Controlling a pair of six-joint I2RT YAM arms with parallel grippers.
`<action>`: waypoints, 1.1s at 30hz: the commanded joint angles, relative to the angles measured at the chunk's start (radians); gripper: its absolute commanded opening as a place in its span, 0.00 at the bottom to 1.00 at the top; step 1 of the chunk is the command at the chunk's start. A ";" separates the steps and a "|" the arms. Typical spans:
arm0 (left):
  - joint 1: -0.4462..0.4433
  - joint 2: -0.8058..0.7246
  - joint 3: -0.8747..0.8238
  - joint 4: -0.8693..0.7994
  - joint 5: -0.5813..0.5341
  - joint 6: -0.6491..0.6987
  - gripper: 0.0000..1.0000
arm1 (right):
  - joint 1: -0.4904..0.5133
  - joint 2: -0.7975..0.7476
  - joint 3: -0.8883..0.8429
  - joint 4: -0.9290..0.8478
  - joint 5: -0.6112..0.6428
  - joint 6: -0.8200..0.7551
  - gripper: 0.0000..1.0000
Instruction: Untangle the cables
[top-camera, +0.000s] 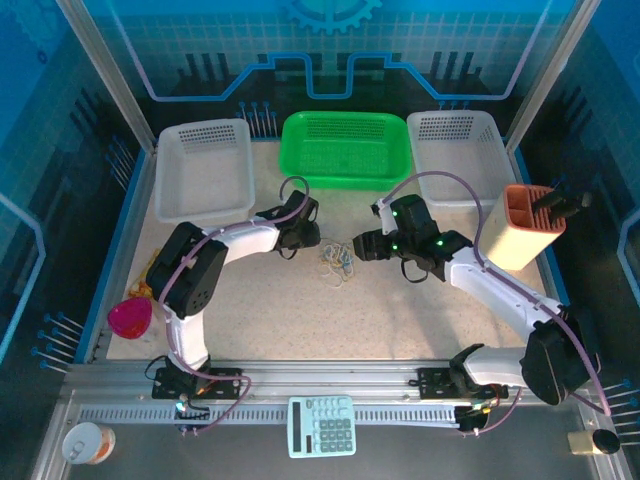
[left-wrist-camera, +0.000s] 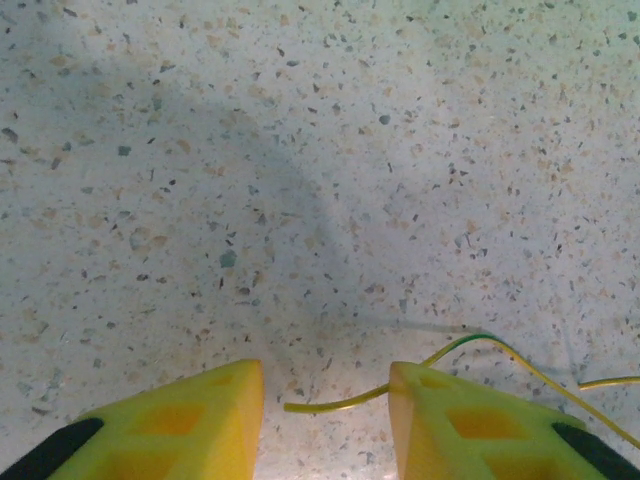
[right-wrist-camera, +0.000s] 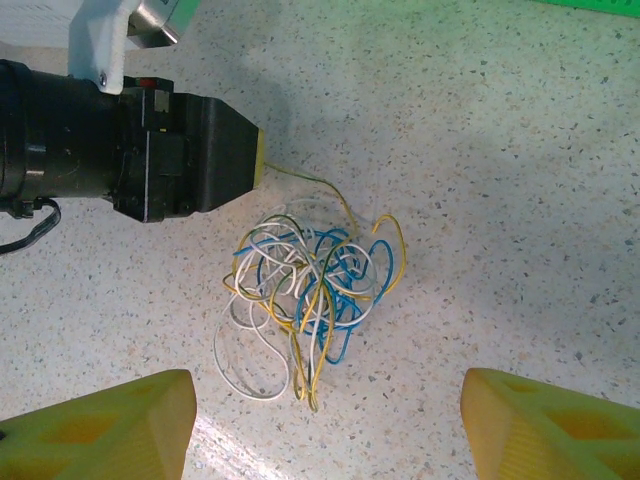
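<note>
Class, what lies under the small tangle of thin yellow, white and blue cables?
Through the loops of the tangle, speckled tabletop shows; the dense middle hides what lies beneath it.

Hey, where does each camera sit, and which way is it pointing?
Top: above and behind the arms, looking down on the table; both arms show, with the left gripper and right gripper flanking the cables.
Left wrist: faces down at the table; its fingers straddle a yellow cable.
Right wrist: faces down at the cables, its own fingers in the bottom corners.
Shared: top and right wrist both show the cables and left gripper.
</note>
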 joint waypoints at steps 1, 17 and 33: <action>0.002 0.022 0.034 0.010 0.005 0.019 0.35 | 0.015 -0.024 -0.014 -0.013 0.013 0.013 0.71; 0.005 -0.044 0.094 -0.052 0.029 0.095 0.00 | 0.015 -0.020 -0.012 -0.010 0.034 0.005 0.71; 0.004 -0.185 0.156 -0.194 0.092 0.184 0.12 | 0.014 0.026 0.031 0.039 0.034 0.011 0.71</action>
